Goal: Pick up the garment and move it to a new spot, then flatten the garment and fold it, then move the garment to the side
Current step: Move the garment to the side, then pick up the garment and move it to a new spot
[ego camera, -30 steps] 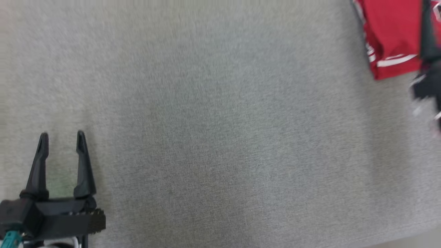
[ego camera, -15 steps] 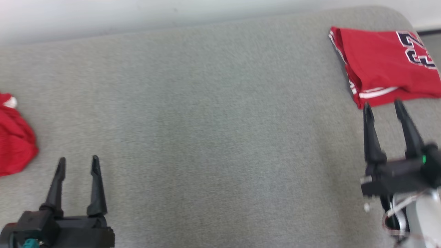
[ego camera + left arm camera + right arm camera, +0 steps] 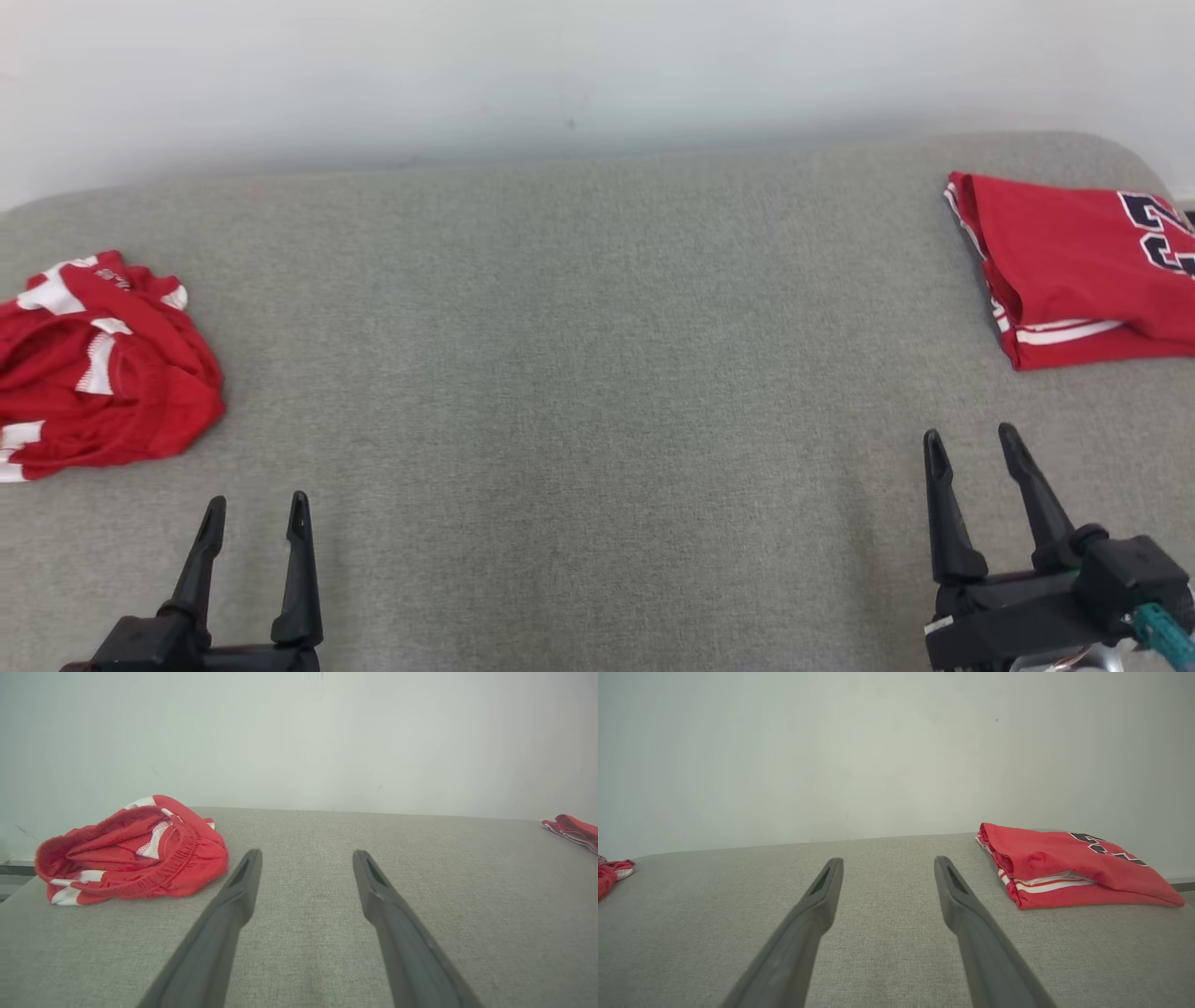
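Saw the crumpled red garment heaped at the left end of the grey table, found the left gripper spread and empty nearer than it, the right gripper likewise spread and empty, and a folded red jersey far right.

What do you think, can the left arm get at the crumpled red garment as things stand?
Probably yes. The left arm's fingers stand open, and only bare grey surface lies between them and the crumpled red garment, which sits ahead and slightly to their left with nothing on it.
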Available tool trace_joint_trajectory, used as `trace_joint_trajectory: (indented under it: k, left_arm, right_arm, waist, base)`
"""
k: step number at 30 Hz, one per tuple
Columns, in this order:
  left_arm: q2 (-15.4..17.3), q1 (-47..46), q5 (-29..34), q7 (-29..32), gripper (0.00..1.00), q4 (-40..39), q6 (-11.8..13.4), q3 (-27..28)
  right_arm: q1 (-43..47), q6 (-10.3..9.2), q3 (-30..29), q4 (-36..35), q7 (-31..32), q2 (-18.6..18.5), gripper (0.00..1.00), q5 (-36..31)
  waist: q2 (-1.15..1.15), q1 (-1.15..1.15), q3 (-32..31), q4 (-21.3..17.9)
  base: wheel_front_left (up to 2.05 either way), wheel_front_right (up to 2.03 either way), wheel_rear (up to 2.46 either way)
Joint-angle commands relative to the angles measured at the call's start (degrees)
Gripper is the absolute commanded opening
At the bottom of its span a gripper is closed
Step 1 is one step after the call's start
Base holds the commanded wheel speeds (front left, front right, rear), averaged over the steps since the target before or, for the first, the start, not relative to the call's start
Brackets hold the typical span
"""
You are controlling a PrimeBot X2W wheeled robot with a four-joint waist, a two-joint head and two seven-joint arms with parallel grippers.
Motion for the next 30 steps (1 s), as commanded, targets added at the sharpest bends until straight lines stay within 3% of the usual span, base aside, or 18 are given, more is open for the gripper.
trace_joint_trajectory:
  k: [1, 30]
  left_arm:
    - [0.0, 0.7, -0.4, 0.0, 1.00, 0.4, 0.0, 0.1]
    - [-0.1, 2.3, -1.4, 0.0, 1.00, 4.0, -0.1, 0.4]
  right_arm:
    - [1.1, -0.17, 0.1, 0.2, 0.0, 0.4, 1.00, -0.6]
    - [6.3, -0.17, 0.9, 4.3, 0.0, 2.7, 1.00, 1.3]
  waist:
    - [0.01, 0.01, -1.8, 1.4]
    - [0.01, 0.01, -7.1, 2.4]
  base:
    - [0.00, 0.00, 0.00]
    - [0.00, 0.00, 0.00]
